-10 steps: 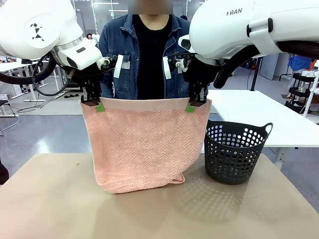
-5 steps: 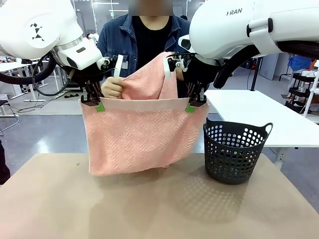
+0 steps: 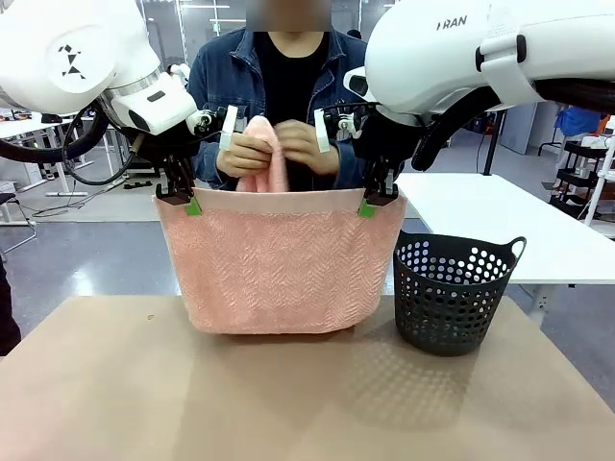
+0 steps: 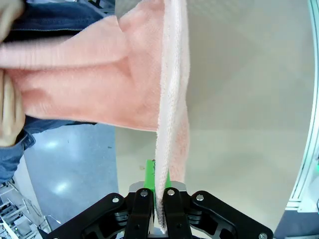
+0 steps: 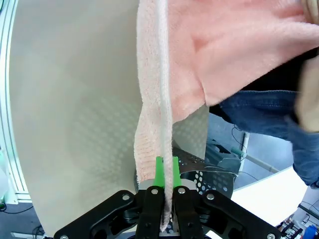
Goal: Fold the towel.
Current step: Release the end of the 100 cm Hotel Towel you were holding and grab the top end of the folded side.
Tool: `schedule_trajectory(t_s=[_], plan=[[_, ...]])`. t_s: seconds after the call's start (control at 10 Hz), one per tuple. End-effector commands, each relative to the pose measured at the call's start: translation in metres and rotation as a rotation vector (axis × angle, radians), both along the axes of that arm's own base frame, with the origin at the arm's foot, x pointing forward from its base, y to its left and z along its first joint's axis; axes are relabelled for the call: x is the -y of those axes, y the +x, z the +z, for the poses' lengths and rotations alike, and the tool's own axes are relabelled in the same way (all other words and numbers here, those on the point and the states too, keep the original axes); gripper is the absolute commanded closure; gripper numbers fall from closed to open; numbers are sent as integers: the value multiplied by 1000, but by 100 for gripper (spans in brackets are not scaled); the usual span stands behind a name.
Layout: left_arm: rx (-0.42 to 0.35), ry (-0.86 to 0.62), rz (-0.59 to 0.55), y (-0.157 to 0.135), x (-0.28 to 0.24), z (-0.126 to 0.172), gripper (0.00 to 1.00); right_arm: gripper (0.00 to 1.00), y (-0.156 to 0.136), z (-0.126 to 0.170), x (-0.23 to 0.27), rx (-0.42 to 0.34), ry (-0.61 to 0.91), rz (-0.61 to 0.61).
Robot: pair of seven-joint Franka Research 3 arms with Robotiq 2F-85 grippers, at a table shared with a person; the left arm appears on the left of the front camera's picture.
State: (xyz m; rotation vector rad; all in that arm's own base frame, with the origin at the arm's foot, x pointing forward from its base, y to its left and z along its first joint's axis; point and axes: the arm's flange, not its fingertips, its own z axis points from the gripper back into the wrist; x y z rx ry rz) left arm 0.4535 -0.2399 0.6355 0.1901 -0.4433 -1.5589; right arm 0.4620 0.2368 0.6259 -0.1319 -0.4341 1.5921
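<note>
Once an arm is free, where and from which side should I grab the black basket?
Probably the raised handle loop on the basket's right rim, coming straight down from above. The basket stands upright, mouth open, and its round perforated body looks too wide for the jaws to span.

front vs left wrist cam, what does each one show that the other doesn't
Front view: the right end effector shut on the towel's other top corner, the black basket standing on the table at the robot's right, and the person's hands together, gathering the towel's far end behind the top edge.
Left wrist view: the top edge seen end-on, pinched between the green pads, with the far layer pulled off toward the person.
Both: the left end effector shut on the towel, the tabletop, and the denim jacket.
</note>
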Motion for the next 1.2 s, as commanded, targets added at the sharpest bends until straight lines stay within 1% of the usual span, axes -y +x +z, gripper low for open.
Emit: schedule_trajectory(t_s=[0.0, 1.1], plan=[[5, 5, -9, 0, -1, 1, 100, 100, 0, 0, 0, 2, -1, 5], [5, 5, -9, 0, -1, 1, 100, 100, 0, 0, 0, 2, -1, 5]])
